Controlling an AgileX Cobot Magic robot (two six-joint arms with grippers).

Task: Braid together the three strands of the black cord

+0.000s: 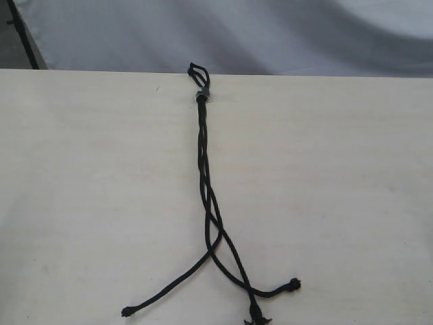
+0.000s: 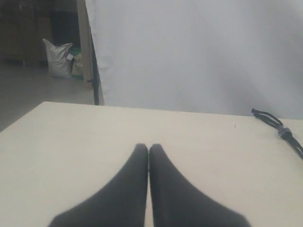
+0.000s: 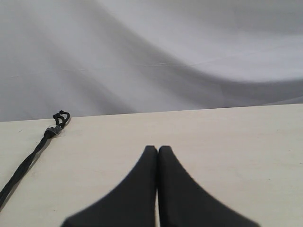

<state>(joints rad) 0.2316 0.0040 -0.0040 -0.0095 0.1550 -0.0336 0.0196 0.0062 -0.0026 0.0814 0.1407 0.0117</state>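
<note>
A pale worktop (image 1: 81, 203) before a white drape (image 1: 270, 34) carries the cord (image 1: 201, 149) down its middle, band (image 1: 201, 95) at the far edge, strands (image 1: 211, 218) loosely crossed. Left fingers (image 2: 132, 189) and right fingers (image 3: 137, 189) are pressed together, empty, clear of it. Best open first, then lift an outer tip over the centre strand, keeping tension.

- We find the cord (image 1: 203, 156) on the worktop (image 1: 81, 203), its band (image 1: 201, 95) by the far edge.
- Behind the band, loops (image 1: 196, 70); before it, three strands (image 1: 215, 225) cross, tips fanning left and right.
</note>
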